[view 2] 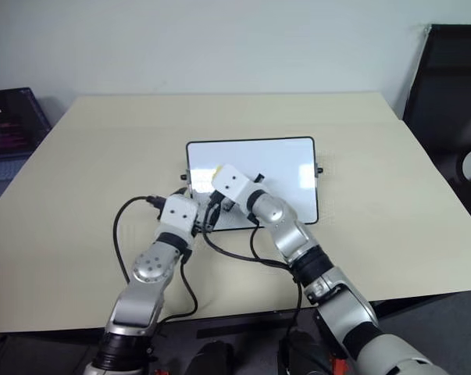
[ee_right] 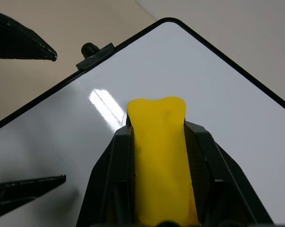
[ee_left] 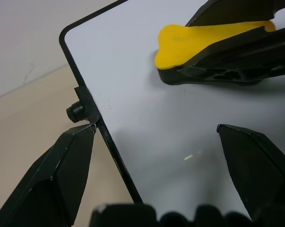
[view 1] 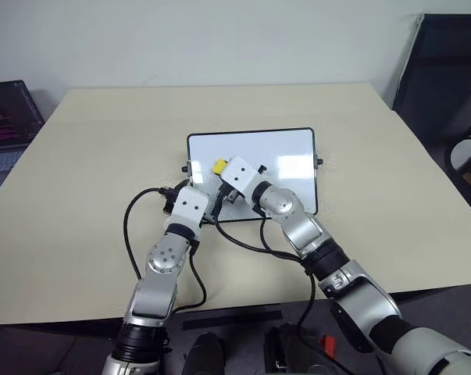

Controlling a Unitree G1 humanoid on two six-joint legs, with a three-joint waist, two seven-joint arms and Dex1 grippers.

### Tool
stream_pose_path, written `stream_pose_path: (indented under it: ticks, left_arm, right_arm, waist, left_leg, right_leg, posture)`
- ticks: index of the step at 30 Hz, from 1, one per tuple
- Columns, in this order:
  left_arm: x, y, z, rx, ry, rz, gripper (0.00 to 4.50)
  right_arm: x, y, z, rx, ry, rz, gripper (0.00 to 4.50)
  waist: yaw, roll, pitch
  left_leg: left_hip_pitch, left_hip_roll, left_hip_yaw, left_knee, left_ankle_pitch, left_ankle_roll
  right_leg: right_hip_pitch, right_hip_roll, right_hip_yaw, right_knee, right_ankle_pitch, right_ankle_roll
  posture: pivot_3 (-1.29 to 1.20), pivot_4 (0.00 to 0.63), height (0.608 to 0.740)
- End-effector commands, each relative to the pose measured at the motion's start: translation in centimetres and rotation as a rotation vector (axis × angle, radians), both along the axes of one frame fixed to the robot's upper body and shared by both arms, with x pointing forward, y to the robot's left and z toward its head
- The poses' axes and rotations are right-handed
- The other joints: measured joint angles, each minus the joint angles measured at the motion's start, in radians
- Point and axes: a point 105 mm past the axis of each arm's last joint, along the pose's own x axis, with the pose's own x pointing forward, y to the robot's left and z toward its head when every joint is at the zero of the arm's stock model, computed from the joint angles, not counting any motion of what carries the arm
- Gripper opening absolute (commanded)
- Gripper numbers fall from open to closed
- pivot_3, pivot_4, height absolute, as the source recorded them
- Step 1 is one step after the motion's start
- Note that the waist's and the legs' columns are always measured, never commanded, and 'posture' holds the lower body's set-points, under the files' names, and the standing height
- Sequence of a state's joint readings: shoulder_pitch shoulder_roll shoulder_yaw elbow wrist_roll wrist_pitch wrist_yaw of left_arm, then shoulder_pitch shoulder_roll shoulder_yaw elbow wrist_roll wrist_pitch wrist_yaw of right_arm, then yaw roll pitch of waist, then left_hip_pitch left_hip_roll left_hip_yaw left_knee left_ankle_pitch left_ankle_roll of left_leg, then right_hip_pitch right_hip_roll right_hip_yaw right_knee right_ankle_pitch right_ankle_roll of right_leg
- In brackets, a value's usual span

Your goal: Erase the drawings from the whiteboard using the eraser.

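Note:
The whiteboard (view 1: pixel 286 156) lies flat in the middle of the table, glossy white in a thin black frame. My right gripper (ee_right: pixel 157 126) is shut on the yellow eraser (view 1: pixel 219 166) and holds it over the board's left part, close to the surface. My left gripper (ee_left: pixel 155 127) stands open at the board's left short side, by the small black knob (ee_left: pixel 75 112). One of its fingers (ee_left: pixel 62 170) is over the table outside the frame, the other over the white surface. No drawings are in view; the white surface that shows is bare.
The beige table (view 1: pixel 94 156) reaches well beyond the board on all sides. A laptop (view 1: pixel 8 117) sits past the table's left edge and a black chair (view 1: pixel 446 70) stands at the far right. Black cables (view 1: pixel 133 226) loop beside my arms.

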State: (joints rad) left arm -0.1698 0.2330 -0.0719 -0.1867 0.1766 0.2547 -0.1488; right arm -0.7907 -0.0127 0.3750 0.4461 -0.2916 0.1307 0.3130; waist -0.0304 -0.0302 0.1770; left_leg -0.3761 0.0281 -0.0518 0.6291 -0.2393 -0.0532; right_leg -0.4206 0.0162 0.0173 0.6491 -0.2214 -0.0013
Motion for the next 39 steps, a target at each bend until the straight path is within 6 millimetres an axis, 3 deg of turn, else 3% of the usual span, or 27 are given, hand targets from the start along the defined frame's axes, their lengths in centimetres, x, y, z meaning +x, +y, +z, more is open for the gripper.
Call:
stream_pose_path:
  ticks: [1,8,16,24,27,30,33,39]
  left_arm:
    - [-0.1,0.0,1.6,0.002,-0.061,0.003,4.5]
    - [0.1,-0.1,1.6,0.006,-0.059,-0.013,4.5]
    - [0.2,-0.4,1.6,0.003,-0.057,-0.028,4.5]
    - [0.0,-0.8,1.5,-0.001,-0.048,-0.061,4.5]
    - [0.0,-2.5,2.1,-0.056,-0.058,-0.167,4.5]
    - [-0.3,-4.0,2.5,-0.096,-0.057,-0.267,4.5]
    - [-0.5,-5.8,2.8,-0.128,-0.041,-0.4,4.5]
    - [-1.2,-9.1,2.6,-0.169,0.027,-0.665,4.5]
  right_arm:
    - [0.4,-2.5,-1.8,-0.04,0.057,-0.068,1.13]
    - [-0.5,-5.5,-2.9,-0.055,0.074,-0.115,1.13]
    - [-1.1,-5.4,0.9,0.134,-0.01,-0.068,1.13]
    - [-2.5,-8.6,1.4,0.13,-0.005,-0.096,1.13]
    - [-3.2,-12.3,1.6,0.107,-0.002,-0.183,1.13]
    - [-3.8,-14.1,1.9,0.095,0.0,-0.231,1.13]
    - [-4.3,-17.8,2.1,0.081,0.026,-0.358,1.13]
    - [-5.0,-23.0,1.3,0.094,0.1,-0.581,1.13]
  waist:
    - [0.003,0.0,0.0]
    - [0.005,-0.001,0.0]
    - [0.004,-0.001,0.0]
    - [0.003,-0.001,0.0]
    - [0.006,-0.001,0.0]
    - [0.004,-0.001,0.0]
    - [0.003,-0.001,0.0]
    - [0.0,-0.001,0.0]
  left_leg:
    - [0.0,0.0,0.0,0.0,0.0,0.0]
    - [-0.001,-0.001,0.0,0.001,0.0,0.0]
    - [-0.001,-0.001,0.0,0.001,0.001,0.001]
    - [-0.006,-0.001,0.0,0.0,0.0,0.0]
    - [-0.005,-0.001,0.0,0.0,0.0,0.0]
    - [-0.005,-0.001,0.0,0.0,0.0,0.0]
    - [-0.005,-0.001,0.001,0.0,0.0,0.0]
    - [-0.004,-0.001,0.001,0.0,0.0,0.0]
  right_leg:
    - [0.0,0.0,0.0,0.0,0.0,0.0]
    - [0.0,0.0,0.0,-0.001,0.0,0.001]
    - [0.0,0.0,0.0,-0.001,0.0,0.001]
    - [-0.003,0.0,0.0,-0.004,0.0,0.001]
    - [-0.002,0.0,0.0,-0.003,0.0,0.001]
    - [-0.002,0.0,-0.001,-0.004,0.0,0.001]
    - [-0.002,0.0,-0.001,-0.004,0.0,0.001]
    - [-0.002,0.0,-0.001,-0.003,0.0,0.001]
  posture:
    - [0.0,0.15,0.74]
    - [0.0,0.15,0.74]
    - [0.0,0.15,0.74]
    - [0.0,0.15,0.74]
    - [0.0,0.15,0.74]
    - [0.0,0.15,0.74]
    - [0.0,0.15,0.74]
    - [0.0,0.15,0.74]
